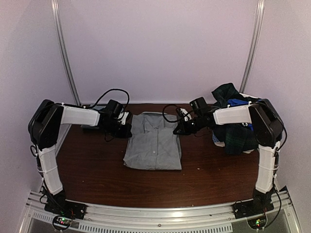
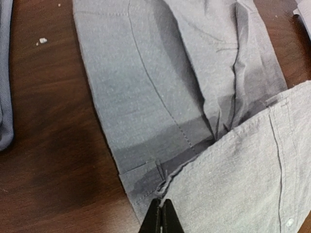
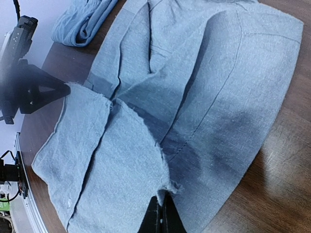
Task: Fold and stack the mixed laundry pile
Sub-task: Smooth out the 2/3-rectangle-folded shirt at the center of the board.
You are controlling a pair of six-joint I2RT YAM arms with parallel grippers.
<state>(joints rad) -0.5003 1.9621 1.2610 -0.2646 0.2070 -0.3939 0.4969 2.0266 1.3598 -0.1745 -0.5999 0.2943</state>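
A grey button-up shirt (image 1: 154,143) lies flat on the middle of the brown table (image 1: 92,170), partly folded, with its lower part turned up over the body. My left gripper (image 1: 127,130) is at its far left corner, and in the left wrist view the gripper (image 2: 161,216) is shut on the edge of the folded-over flap (image 2: 243,184). My right gripper (image 1: 181,129) is at the far right corner, and in the right wrist view that gripper (image 3: 163,213) is shut with a frayed bit of the shirt (image 3: 218,97) between its tips. The mixed laundry pile (image 1: 233,124), dark plaid with blue and white, sits at the back right.
A folded blue-grey garment (image 3: 82,22) lies at the table's far left, behind the left arm; its edge (image 2: 5,97) also shows in the left wrist view. The right arm's elbow (image 1: 267,121) stands against the laundry pile. White walls and metal rails enclose the back.
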